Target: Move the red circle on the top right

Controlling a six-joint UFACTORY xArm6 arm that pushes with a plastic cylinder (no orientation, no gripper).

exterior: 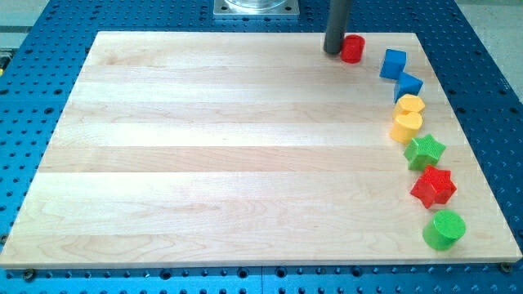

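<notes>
The red circle is a short red cylinder near the view's top right, on the wooden board. My tip is the lower end of the dark rod that comes down from the view's top edge. It stands right against the red circle's left side, touching or nearly touching it.
Down the board's right side runs a curved row of blocks: a blue cube, a second blue block, a yellow hexagon, a yellow heart, a green star, a red star, a green cylinder. A metal base plate sits at the top.
</notes>
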